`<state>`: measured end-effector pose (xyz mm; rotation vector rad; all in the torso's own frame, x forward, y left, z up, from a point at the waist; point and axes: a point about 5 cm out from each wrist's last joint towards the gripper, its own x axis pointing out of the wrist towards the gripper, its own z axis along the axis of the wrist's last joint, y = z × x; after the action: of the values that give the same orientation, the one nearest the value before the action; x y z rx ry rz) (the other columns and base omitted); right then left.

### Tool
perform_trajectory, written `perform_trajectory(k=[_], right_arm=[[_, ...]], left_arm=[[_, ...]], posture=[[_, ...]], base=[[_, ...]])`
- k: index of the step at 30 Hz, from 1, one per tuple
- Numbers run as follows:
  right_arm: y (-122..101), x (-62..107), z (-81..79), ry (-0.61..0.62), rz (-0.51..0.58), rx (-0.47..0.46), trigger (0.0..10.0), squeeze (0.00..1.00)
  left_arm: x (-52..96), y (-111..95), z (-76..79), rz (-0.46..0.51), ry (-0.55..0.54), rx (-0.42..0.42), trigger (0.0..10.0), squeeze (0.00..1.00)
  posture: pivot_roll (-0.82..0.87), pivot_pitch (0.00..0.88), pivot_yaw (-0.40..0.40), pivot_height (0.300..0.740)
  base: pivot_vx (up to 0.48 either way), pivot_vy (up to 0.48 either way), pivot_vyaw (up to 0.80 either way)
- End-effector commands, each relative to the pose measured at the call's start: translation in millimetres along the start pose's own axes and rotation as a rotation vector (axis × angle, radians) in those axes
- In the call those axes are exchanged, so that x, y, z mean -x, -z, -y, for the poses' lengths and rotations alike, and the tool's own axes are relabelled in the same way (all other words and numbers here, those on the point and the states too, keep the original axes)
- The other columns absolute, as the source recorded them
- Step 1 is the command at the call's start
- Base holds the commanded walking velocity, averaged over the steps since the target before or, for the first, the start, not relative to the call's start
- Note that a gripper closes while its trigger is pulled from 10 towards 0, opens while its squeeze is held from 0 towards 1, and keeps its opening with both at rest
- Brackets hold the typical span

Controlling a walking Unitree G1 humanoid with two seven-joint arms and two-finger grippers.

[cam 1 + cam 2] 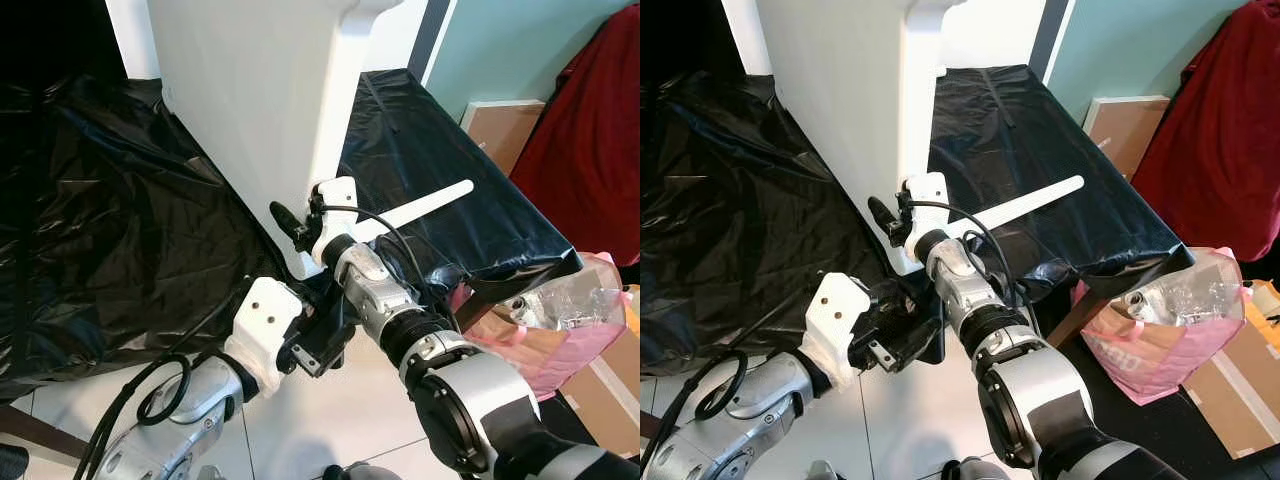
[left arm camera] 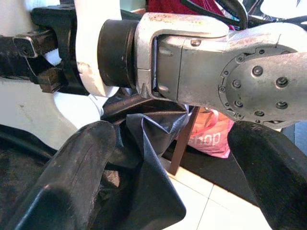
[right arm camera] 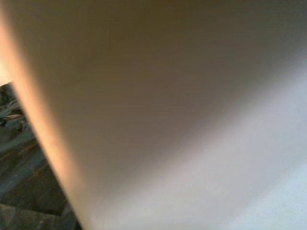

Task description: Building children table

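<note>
My right claw (image 1: 290, 225) is against the white tabletop (image 1: 250, 90) at the worktop's (image 1: 470, 200) near edge, my left claw (image 1: 320, 345) open below; the panel could topple if that claw slips.

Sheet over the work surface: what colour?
Glossy black sheet, clearest in the left eye view.

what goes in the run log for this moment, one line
right gripper: at white panel edge | left gripper: low, by black plastic sheet | white table leg: on sheet
</note>
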<state>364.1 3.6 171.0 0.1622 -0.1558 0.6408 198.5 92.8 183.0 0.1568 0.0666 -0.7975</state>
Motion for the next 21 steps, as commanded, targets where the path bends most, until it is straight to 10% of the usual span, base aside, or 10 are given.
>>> perform_trajectory(k=[1, 2, 6, 7, 13, 21], right_arm=[[10.2, -11.7, -73.2, -0.185, -0.023, -0.083, 10.0, 0.00], [12.9, -8.6, -70.3, -0.186, -0.018, -0.079, 10.0, 1.00], [16.0, 0.4, -60.5, -0.210, 0.026, -0.076, 10.0, 1.00], [15.6, 7.2, -53.1, -0.231, 0.063, -0.061, 10.0, 0.00], [12.7, 31.8, -16.0, -0.211, 0.103, -0.002, 10.0, 0.00], [18.1, 108.0, 35.6, -0.248, -0.025, 0.109, 10.0, 0.00]], left_arm=[[-1.1, -2.2, 4.4, 0.003, -0.002, 0.004, 10.0, 0.00], [-1.5, -2.7, 5.1, 0.003, -0.002, 0.007, 10.0, 0.00], [-2.6, -3.6, 4.9, 0.003, -0.009, 0.008, 10.0, 0.00], [-3.4, -3.7, 5.9, 0.003, -0.009, 0.008, 10.0, 0.00], [-7.7, -5.4, 7.6, 0.013, 0.012, 0.009, 10.0, 0.00], [-12.4, -4.5, 6.2, 0.012, 0.054, -0.011, 10.0, 0.00]], posture=[[0.19, 0.105, -0.162, 0.740], [0.19, 0.106, -0.162, 0.740], [0.18, 0.111, -0.159, 0.740], [0.17, 0.112, -0.154, 0.740], [0.15, 0.105, -0.149, 0.740], [0.11, 0.090, -0.125, 0.740]], base=[[0.000, 0.000, 0.00], [0.000, 0.000, 0.00], [0.000, 0.000, 0.00], [0.000, 0.000, 0.00], [0.000, 0.000, 0.00], [0.000, 0.000, 0.00]])
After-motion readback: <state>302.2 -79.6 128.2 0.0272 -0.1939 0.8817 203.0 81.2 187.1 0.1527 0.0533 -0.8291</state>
